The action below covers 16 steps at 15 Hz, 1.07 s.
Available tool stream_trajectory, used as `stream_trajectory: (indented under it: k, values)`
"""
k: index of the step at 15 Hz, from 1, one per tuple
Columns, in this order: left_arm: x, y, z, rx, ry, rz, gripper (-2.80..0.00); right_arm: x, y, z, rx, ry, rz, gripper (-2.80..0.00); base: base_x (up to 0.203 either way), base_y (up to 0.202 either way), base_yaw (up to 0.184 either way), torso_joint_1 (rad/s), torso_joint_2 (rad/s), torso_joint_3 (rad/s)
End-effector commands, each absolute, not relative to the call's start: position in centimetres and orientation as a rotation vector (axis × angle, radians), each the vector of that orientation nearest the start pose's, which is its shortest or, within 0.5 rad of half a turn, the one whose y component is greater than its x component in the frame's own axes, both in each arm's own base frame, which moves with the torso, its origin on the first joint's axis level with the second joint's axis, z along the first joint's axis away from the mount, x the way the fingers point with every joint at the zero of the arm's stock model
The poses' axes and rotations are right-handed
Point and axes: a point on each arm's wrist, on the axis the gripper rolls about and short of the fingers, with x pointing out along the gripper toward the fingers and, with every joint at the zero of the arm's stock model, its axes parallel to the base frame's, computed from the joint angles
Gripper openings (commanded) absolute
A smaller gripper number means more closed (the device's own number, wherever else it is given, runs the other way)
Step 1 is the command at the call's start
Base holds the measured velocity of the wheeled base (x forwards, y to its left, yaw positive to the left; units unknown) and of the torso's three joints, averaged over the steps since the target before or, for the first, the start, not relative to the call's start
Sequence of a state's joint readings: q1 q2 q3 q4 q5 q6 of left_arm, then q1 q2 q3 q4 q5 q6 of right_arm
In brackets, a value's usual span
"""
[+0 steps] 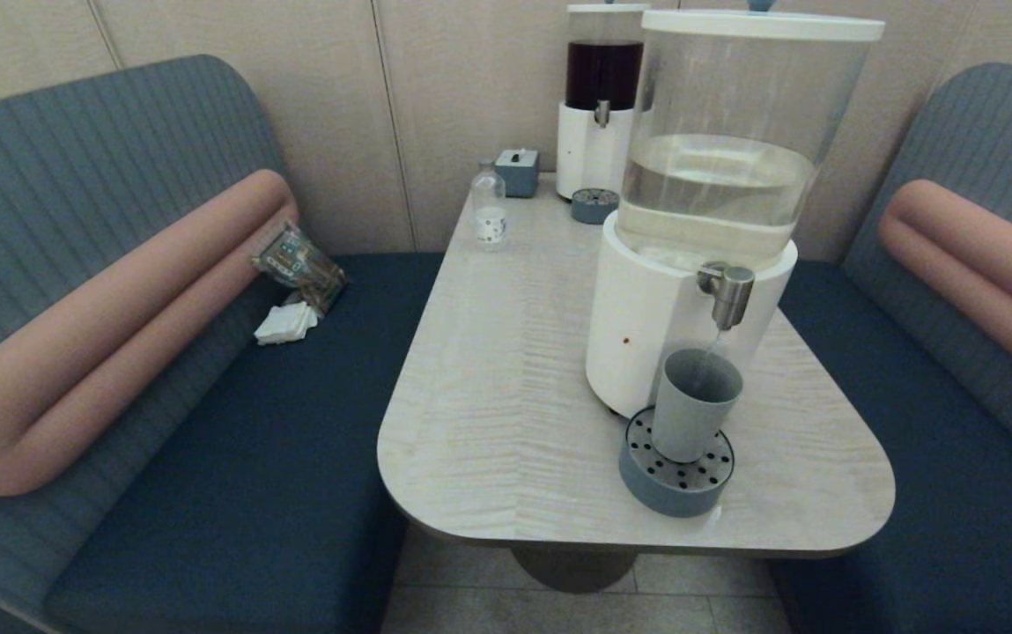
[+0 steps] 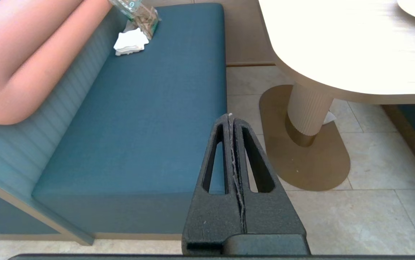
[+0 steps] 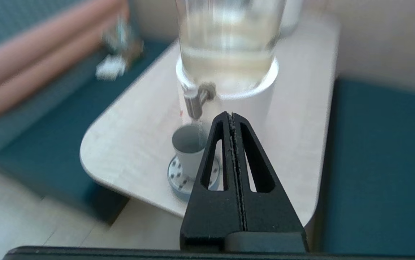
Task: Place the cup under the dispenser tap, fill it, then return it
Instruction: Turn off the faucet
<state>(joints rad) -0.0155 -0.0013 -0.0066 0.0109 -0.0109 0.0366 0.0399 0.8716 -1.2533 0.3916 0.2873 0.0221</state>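
On the drip tray [image 1: 642, 489], the cup [image 1: 692, 404] stands upright beneath the dispenser tap [image 1: 730, 295]; right gripper [image 3: 232, 115] and left gripper [image 2: 230, 115] hang clear, fingers pressed together.

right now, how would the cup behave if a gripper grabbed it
The cup looks rigid, so it should hold shape. Smooth, tapered and handleless, it may slip. Water streams in from the dispenser tap, so it is probably getting heavier and may slosh.
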Motion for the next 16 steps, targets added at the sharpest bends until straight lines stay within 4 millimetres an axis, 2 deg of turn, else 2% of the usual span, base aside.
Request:
stream_trajectory:
  k: [1,3,5,7,10,16]
  values:
    - [-2.4,0.0,7.6,0.037,0.001,-0.026,-2.80,12.0,1.8,36.8,0.037,0.214,0.350,-2.80,0.000,0.000,0.000,0.000,0.00,0.000]
    - [-2.3,0.0,7.6,0.037,0.002,-0.026,-2.80,16.3,4.0,37.1,0.001,0.309,0.305,-2.80,0.000,0.000,0.000,0.000,0.00,0.000]
    - [-2.3,0.0,7.6,0.037,0.003,-0.026,-2.80,19.0,6.8,37.9,-0.043,0.326,0.294,-2.80,0.000,0.000,0.000,0.000,0.00,0.000]
    - [-2.3,0.0,7.6,0.037,0.003,-0.026,-2.80,21.5,8.4,38.0,-0.081,0.364,0.227,-2.80,0.000,0.000,0.000,0.000,0.00,0.000]
    - [-2.3,0.0,7.6,0.037,0.003,-0.026,-2.80,22.8,11.1,37.7,-0.170,0.428,0.179,-2.80,0.000,0.000,0.000,0.000,0.00,0.000]
    - [-2.3,0.0,7.6,0.037,0.003,-0.026,-2.80,23.7,15.0,36.0,-0.229,0.480,0.336,-2.80,0.000,0.000,0.000,0.000,0.00,0.000]
